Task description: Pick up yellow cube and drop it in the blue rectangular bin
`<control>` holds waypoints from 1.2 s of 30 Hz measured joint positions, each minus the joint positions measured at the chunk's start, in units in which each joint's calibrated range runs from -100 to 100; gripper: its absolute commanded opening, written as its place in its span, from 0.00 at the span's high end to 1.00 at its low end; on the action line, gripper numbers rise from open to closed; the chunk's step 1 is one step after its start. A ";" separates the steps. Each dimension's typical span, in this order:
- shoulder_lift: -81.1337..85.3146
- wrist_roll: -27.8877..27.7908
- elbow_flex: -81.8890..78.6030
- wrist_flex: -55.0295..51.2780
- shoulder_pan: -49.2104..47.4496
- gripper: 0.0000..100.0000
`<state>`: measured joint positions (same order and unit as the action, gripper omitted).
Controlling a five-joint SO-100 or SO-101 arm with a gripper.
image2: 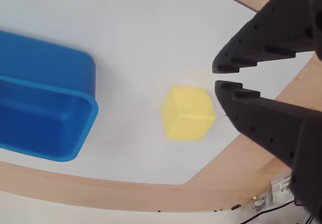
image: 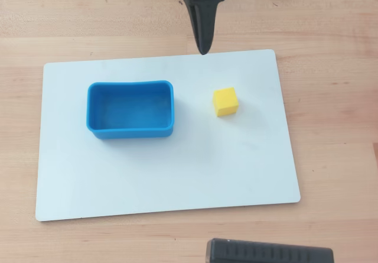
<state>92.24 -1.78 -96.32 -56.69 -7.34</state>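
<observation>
We are at the reach step: our gripper [image2: 217,78] hangs empty, nearly clenched with only a slit between its tips. The yellow cube [image: 225,102] sits on the white board, just beside the blue rectangular bin [image: 130,109]. Next, we judge, it must spread wide and descend over the cube.

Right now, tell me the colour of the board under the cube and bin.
White, plain; the board shows best in the overhead view.

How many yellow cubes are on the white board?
1. The yellow cube sits on the white board, right of the blue rectangular bin in the overhead view. None seems hidden.
</observation>
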 measured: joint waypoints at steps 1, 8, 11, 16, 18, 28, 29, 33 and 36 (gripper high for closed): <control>-1.94 0.00 1.23 0.00 -0.23 1.00; -28.45 0.00 19.37 -0.72 -0.31 1.00; -41.57 0.00 27.59 -1.97 -0.23 1.00; -55.80 0.00 36.94 -3.31 -2.24 1.00; -61.06 0.00 40.53 -3.58 -3.24 1.00; -81.85 0.00 58.76 -6.62 -3.78 0.99; -83.42 0.00 60.65 -7.07 -3.78 0.97; -88.59 0.00 65.56 -7.70 -4.02 0.85; -89.42 0.00 66.98 -7.79 -4.86 0.79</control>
<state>2.82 -1.78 -29.33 -64.47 -12.20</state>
